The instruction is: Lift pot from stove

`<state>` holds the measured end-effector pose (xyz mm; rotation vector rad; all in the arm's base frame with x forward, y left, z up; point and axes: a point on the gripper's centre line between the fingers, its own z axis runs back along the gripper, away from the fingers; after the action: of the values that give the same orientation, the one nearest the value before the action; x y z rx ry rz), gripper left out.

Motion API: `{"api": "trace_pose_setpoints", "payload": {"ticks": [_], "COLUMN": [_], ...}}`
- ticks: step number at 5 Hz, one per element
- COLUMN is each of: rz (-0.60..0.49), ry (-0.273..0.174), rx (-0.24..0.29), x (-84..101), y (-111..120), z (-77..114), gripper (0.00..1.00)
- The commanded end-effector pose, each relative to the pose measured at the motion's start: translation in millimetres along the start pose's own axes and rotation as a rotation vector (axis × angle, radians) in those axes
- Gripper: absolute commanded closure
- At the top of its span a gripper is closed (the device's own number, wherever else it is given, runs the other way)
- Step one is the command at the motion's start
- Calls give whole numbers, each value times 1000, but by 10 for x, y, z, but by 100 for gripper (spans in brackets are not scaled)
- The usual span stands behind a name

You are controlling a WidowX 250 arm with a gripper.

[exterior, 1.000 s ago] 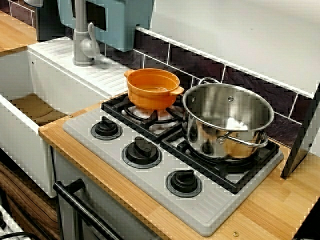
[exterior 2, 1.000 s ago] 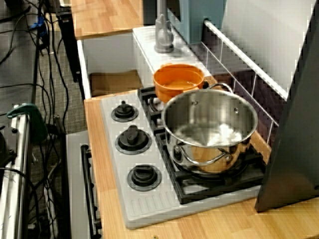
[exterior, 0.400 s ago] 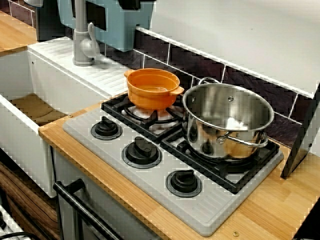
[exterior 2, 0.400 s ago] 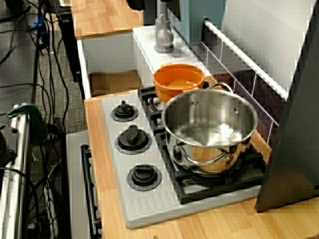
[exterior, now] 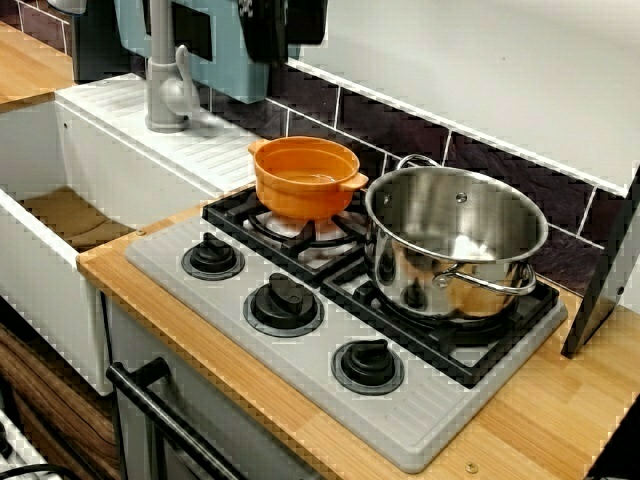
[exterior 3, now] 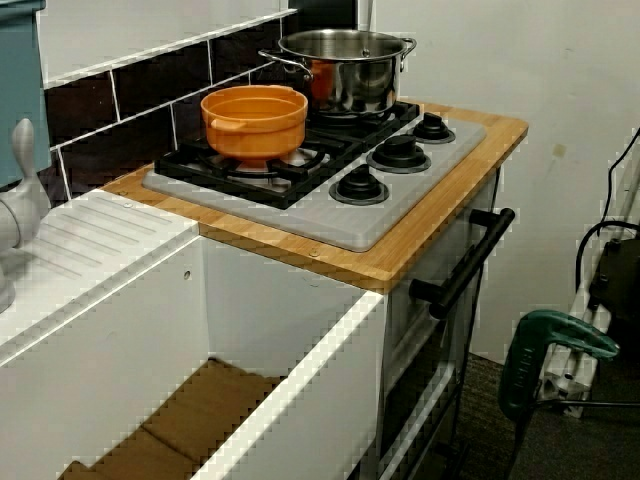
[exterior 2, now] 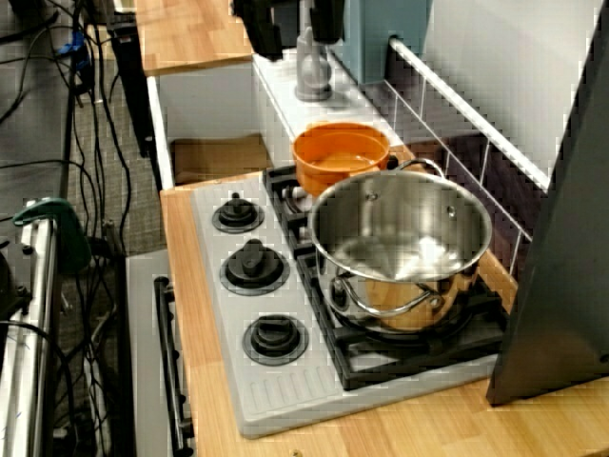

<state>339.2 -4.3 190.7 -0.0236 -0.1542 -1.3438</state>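
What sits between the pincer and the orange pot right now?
The grey faucet stands just below the pincer, on the white ledge behind the orange pot, in the front view.

Little orange pot [exterior: 305, 177] with two stubby side handles sits upright and empty on the left burner grate of the grey three-knob stove [exterior: 300, 345].
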Motion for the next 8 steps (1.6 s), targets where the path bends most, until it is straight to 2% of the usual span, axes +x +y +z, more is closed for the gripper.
{"api": "trace_pose_setpoints", "payload": {"ticks": [1, 2, 3, 4, 8], "rz": [-34, -41, -74, -87, -35], "ry": [21, 27, 72, 91, 100], "rx": [15, 38, 53, 39, 38], "x": [-120, -225, -242, -270, -325], "y": [108, 102, 32, -89, -113], "z": [-309, -411, -547, -686, -868], "gripper": [0, 0, 0, 0, 0]}}
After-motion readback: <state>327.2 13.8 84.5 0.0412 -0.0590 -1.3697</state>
